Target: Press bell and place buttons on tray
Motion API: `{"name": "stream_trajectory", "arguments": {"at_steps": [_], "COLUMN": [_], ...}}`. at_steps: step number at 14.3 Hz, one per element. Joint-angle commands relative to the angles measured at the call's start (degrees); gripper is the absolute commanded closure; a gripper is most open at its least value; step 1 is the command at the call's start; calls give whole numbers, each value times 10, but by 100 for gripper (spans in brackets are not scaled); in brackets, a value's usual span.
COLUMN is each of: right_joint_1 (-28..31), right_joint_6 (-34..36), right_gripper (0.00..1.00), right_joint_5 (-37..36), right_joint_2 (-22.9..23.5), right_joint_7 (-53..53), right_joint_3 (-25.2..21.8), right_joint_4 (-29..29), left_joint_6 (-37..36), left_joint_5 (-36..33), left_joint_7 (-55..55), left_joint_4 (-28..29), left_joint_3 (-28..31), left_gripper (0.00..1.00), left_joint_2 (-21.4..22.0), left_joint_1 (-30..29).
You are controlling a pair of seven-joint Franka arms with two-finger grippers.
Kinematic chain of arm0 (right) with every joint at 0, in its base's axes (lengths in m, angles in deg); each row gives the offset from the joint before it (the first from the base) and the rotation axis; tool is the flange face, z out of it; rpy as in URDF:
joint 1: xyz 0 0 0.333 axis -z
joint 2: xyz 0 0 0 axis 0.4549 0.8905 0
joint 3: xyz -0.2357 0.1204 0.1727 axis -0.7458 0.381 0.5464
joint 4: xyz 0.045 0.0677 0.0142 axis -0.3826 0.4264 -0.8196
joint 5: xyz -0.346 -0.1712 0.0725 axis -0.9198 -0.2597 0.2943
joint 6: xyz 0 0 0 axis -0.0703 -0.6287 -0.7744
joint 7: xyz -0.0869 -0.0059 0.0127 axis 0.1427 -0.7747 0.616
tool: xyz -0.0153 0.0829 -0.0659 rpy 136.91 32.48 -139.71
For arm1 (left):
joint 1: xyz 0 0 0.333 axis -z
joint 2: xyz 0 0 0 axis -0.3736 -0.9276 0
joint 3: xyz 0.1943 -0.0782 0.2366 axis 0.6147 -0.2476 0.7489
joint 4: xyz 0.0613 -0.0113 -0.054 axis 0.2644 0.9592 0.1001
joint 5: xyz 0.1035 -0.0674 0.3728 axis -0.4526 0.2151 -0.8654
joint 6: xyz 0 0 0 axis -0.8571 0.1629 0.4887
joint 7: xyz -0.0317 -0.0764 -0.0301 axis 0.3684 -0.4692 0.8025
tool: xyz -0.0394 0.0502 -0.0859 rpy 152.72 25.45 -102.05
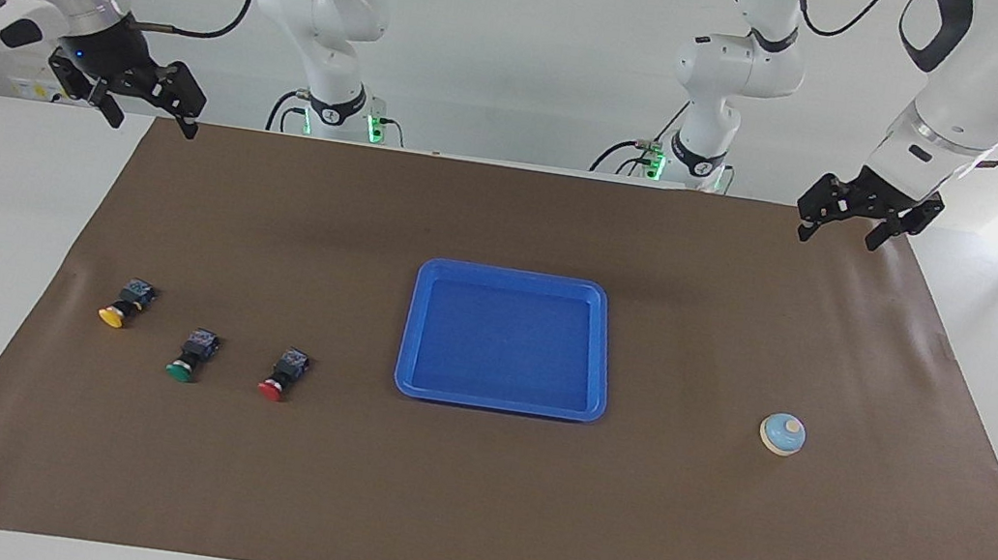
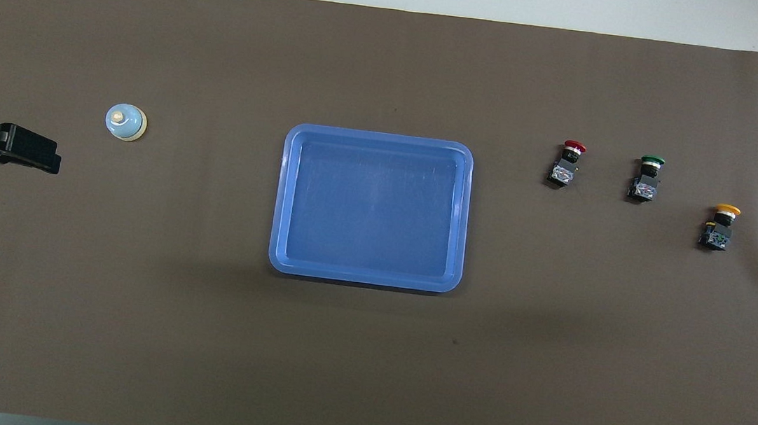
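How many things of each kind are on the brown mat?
Buttons: 3, the red button, the green button and the yellow button
Bell: 1
Tray: 1
Total: 5

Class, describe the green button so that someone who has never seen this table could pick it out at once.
Start at the blue tray in the middle of the brown mat. Toward the right arm's end of the table lie three black-bodied push buttons in a row. The green button is the middle one, between the red button and the yellow button.
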Motion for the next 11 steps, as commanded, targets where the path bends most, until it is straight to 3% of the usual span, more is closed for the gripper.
{"name": "stream_trajectory", "arguments": {"at_steps": [1,6,7,9,11], "right_joint_1": [4,4,3,3,3], "right_joint_6": [5,6,6,6,6], "right_gripper": [0,0,0,0,0], "right_joint_5": [-1,-1,-1,-1,-1], "right_joint_2": [-12,-12,-12,-12,-12], "right_joint_7": [12,12,12,12,12], "right_joint_3": [2,2,2,2,2], "right_joint_4": [11,11,11,11,11], "left_joint_6": [-5,2,6,34,79], "left_joint_5": [0,-1,-3,-2,-2], "left_joint_7": [-8,-11,-10,-10,-10], "left_joint_4": [4,4,4,2,2], "left_joint_3": [4,4,5,5,5], "left_gripper": [0,0,12,60,74], "left_joint_2": [5,3,0,-21,-58], "left_joint_1": [5,5,5,5,5]}}
